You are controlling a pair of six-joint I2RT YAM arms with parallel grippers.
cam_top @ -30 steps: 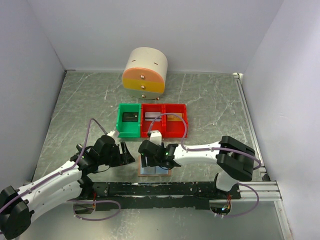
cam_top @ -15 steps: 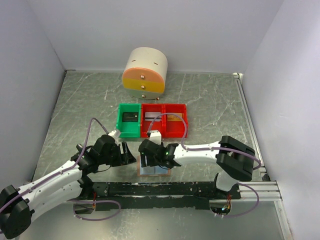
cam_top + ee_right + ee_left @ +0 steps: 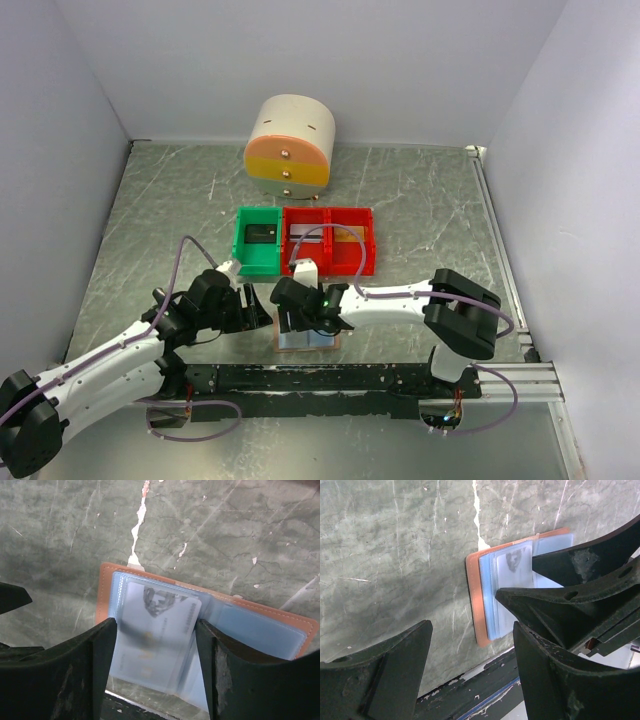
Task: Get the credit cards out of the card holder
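Note:
The card holder (image 3: 308, 341) lies open near the table's front edge, tan-brown with pale blue-grey pockets (image 3: 250, 625). A pale credit card (image 3: 157, 630) with a dark face print sits in its left pocket. My right gripper (image 3: 156, 672) is open just above the holder, one finger on each side of that card. In the top view the right gripper (image 3: 299, 318) hides most of the holder. My left gripper (image 3: 470, 677) is open and empty, just left of the holder (image 3: 481, 605); it also shows in the top view (image 3: 252, 308). A silvery card (image 3: 304, 232) lies in the red bin.
A green bin (image 3: 243, 258) holding a small black gadget and a red two-part bin (image 3: 368, 262) stand behind the grippers. A round cream and orange drawer box (image 3: 290, 146) stands at the back. A black rail (image 3: 330, 378) runs along the front edge close to the holder.
My right gripper and forearm have shifted slightly to the left over the holder. The left arm has barely moved.

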